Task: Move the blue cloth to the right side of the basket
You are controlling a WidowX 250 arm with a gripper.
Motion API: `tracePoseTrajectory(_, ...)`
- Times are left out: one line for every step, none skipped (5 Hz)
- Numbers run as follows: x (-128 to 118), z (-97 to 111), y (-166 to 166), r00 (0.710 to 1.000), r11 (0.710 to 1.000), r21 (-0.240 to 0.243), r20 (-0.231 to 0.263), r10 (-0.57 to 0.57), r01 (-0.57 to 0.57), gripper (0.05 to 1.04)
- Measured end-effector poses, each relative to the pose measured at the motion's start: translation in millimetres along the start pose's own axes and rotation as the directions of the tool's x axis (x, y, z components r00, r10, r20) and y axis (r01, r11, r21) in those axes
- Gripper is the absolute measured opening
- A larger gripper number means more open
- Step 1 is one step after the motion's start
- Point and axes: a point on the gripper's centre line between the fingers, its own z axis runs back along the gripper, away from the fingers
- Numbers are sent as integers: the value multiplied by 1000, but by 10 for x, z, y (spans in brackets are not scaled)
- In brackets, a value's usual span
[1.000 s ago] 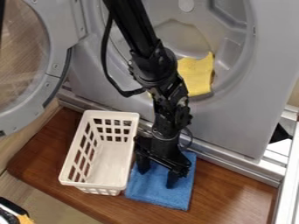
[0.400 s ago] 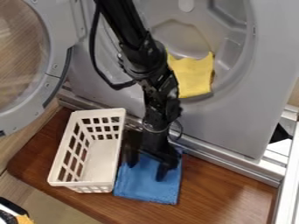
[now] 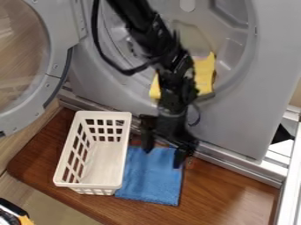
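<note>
To the right of the basket [image 3: 88, 185], notice the blue cloth [image 3: 153, 179], laid flat there probably for the task. On this same side, find the jaws wide apart, gripping nothing, perhaps for freeing it.

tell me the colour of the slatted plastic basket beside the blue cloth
The slatted plastic basket is off-white, seen best in the camera view.

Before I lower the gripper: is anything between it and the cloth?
Nothing visible stands between the gripper and the cloth. The basket is beside the cloth, left in the view, not between them.
</note>
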Motion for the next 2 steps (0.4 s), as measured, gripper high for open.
tracePoseTrajectory(46,245,-21,998,1000,22,68,-7,5,1001)
tracePoseTrajectory(37,403,-25,994,999,39,106,-5,1,1001)
